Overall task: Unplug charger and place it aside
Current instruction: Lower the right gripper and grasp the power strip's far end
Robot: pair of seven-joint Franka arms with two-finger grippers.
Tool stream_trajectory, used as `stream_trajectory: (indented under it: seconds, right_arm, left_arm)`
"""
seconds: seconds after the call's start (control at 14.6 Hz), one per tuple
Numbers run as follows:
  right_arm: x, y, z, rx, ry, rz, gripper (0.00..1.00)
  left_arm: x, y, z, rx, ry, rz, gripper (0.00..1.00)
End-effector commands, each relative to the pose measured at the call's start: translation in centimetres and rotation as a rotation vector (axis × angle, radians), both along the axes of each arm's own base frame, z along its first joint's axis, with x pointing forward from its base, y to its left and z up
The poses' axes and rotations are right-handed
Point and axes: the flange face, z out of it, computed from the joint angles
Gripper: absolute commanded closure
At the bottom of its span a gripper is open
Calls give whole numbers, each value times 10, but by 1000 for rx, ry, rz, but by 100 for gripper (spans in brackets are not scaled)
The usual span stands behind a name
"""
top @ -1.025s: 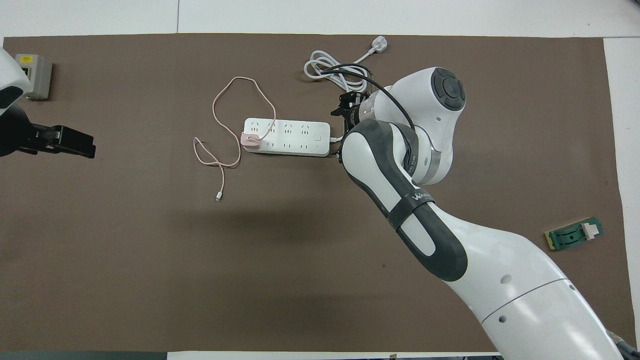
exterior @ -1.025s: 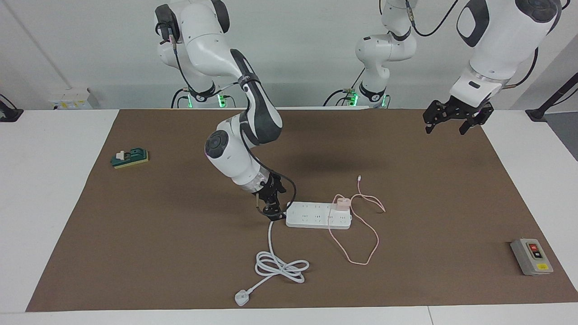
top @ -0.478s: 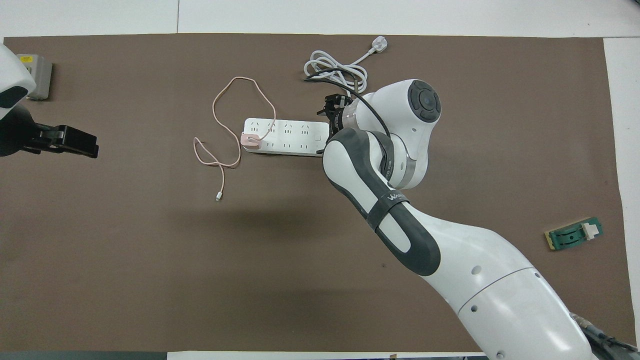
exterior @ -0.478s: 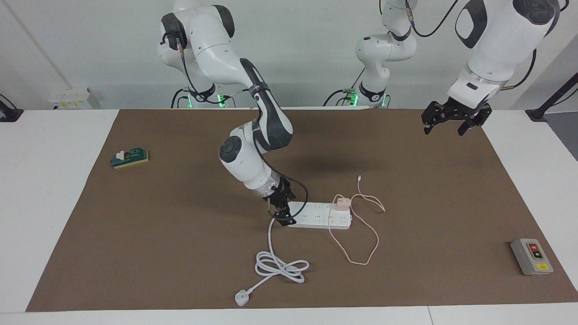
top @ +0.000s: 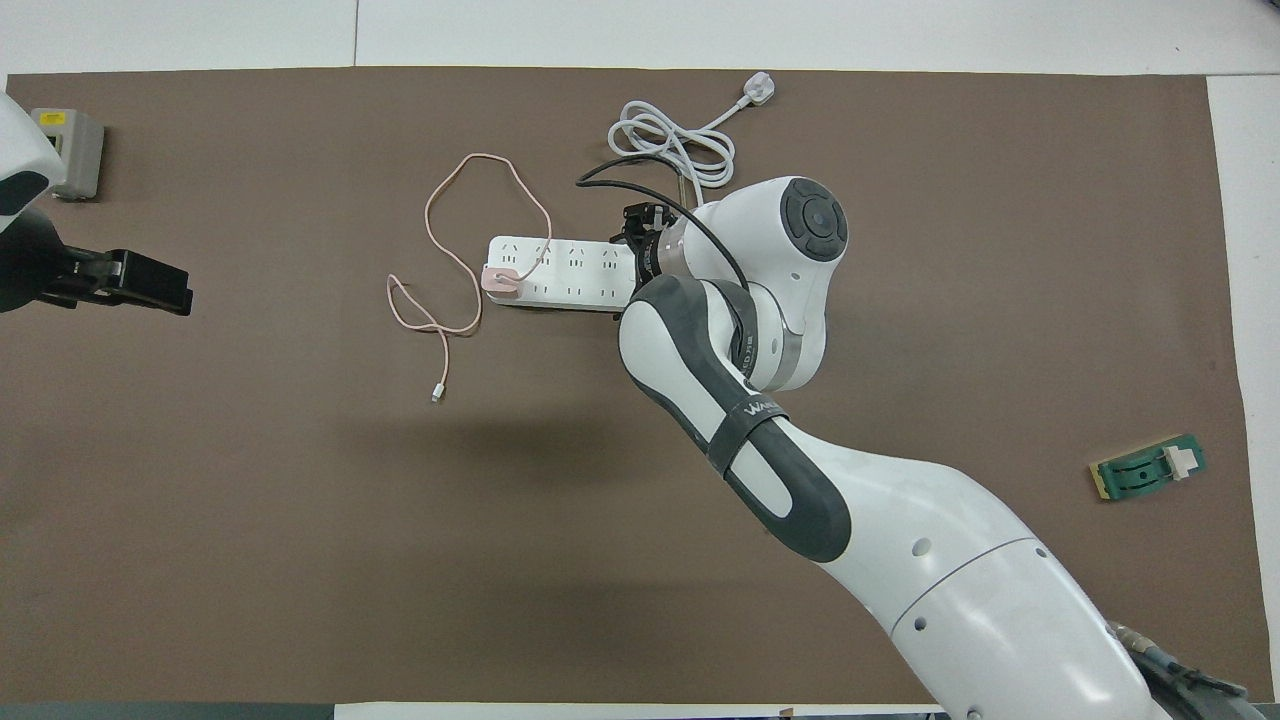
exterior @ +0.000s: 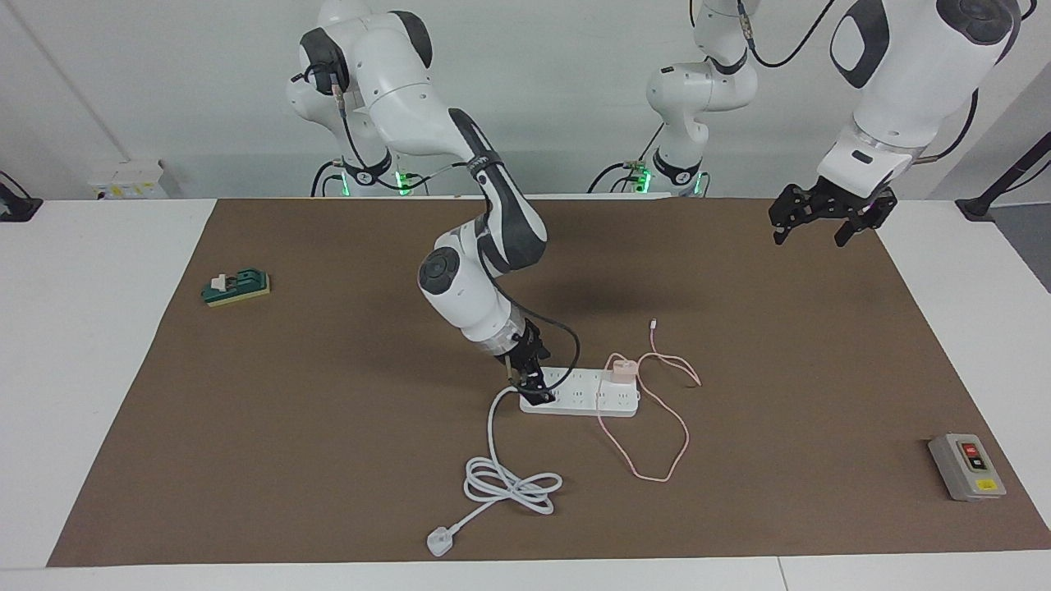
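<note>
1. The charger (exterior: pixel 621 368) is a small pink cube, plugged into the strip (exterior: pixel 580 391) at the end toward the left arm, on the row nearer to the robots. Its thin pink cable (exterior: pixel 657 427) lies in loose loops on the bench (exterior: pixel 287 451); one loop is nearer to the robots than the strip, with the free tip there, and a bigger loop is farther.
2. The left gripper (exterior: pixel 829 217) hangs in the air, over the bench at its own end. Its fingers are spread apart and hold nothing. This arm waits.
3. The right gripper (exterior: pixel 532 386) is low, at the strip's end toward the right arm, where the white cord (exterior: pixel 505 480) leaves it. I cannot tell if it touches the strip.
4. I judge the step in hand is to grip this end of the strip, so that it does not rise when the charger is pulled.
5. To do it well, the right gripper should close on the strip's sides and keep off the sockets. The left gripper should then take the cube by its sides, not by the cable, and pull straight up.
6. Farther from the robots, the cord makes a coil and ends in a plug (exterior: pixel 440 542).
</note>
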Motion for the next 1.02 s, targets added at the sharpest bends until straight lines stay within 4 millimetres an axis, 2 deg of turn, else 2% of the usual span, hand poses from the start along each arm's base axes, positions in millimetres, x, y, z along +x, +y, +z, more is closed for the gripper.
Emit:
stream_trajectory:
  seconds: [0.0,0.75,0.96]
  right_arm:
    - [1,-4,-10,2,-47,42,0]
    - [7,-20,-15,-14,-91,93,0]
    - [11,-25,-23,-18,-88,90,0]
  left_arm:
    - [1,2,0,15,-9,11,0]
    - [6,2,-7,15,-5,11,0]
    - [8,3,-11,15,1,11,0]
